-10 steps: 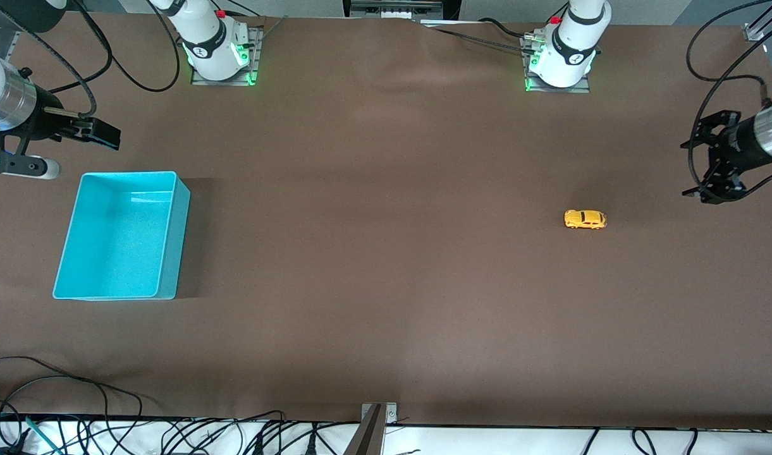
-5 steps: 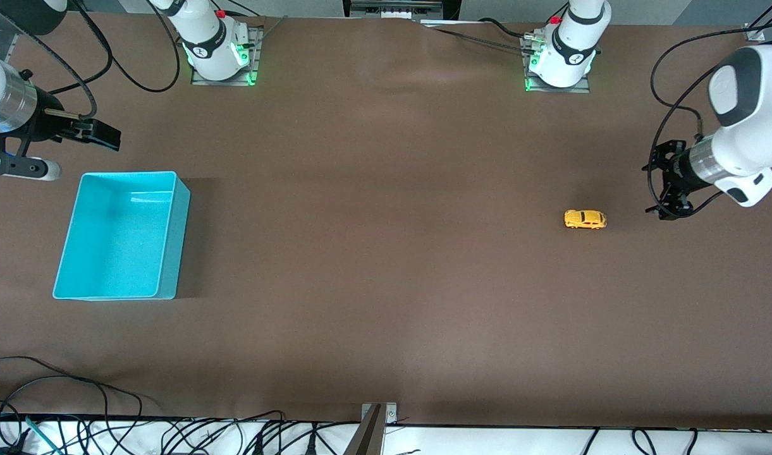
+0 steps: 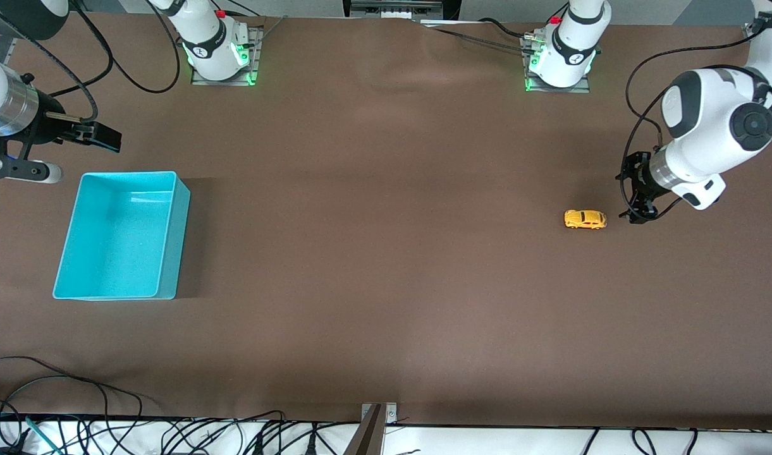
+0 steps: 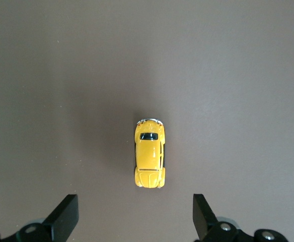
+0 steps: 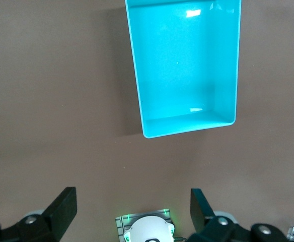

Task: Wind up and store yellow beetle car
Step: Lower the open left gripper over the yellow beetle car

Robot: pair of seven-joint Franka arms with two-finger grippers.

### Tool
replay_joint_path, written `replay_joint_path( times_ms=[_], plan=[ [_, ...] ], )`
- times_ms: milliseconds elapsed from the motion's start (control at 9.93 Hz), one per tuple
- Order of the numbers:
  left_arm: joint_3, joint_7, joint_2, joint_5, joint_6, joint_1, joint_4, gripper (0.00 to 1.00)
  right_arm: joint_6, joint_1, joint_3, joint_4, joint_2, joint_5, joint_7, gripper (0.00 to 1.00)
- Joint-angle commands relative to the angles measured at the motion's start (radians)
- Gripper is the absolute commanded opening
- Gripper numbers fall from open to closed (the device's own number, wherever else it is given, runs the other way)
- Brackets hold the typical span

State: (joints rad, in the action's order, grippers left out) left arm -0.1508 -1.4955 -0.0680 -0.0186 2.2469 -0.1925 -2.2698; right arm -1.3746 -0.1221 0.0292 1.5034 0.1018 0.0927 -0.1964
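Observation:
The yellow beetle car (image 3: 585, 219) stands alone on the brown table toward the left arm's end. In the left wrist view the car (image 4: 150, 160) lies just ahead of the fingertips, outside the gap. My left gripper (image 3: 638, 207) is open and empty, over the table right beside the car (image 4: 135, 222). The turquoise bin (image 3: 182, 234) stands empty at the right arm's end and also shows in the right wrist view (image 5: 185, 65). My right gripper (image 3: 98, 134) is open and empty, waiting over the table beside the bin's edge that is farther from the front camera (image 5: 133, 214).
The two arm bases (image 3: 218, 54) (image 3: 559, 60) stand along the table's edge farthest from the front camera. Cables (image 3: 171, 436) lie off the table's near edge. A metal bracket (image 3: 376, 420) sits at the middle of that near edge.
My left arm has swung in from the table's end toward the car, bringing its gripper close beside it. The right arm, the car and the bin have stayed put.

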Motion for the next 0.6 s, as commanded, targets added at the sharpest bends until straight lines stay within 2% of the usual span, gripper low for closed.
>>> replay_joint_path(
  times_ms=[0,201,503],
  plan=[
    [0.008,-0.026,-0.062,0.026,0.052,0.018,-0.005,1.00,0.000,0.002,0.003,-0.011,0.006,0.007,0.002,1.00],
    [0.051,-0.020,-0.131,0.035,0.149,0.015,-0.005,1.00,-0.018,0.002,0.003,-0.011,0.007,0.004,0.000,1.00],
    [0.071,-0.019,-0.223,0.039,0.236,0.015,-0.005,1.00,-0.029,0.002,0.017,-0.011,0.007,-0.004,0.002,1.00]
  ],
)
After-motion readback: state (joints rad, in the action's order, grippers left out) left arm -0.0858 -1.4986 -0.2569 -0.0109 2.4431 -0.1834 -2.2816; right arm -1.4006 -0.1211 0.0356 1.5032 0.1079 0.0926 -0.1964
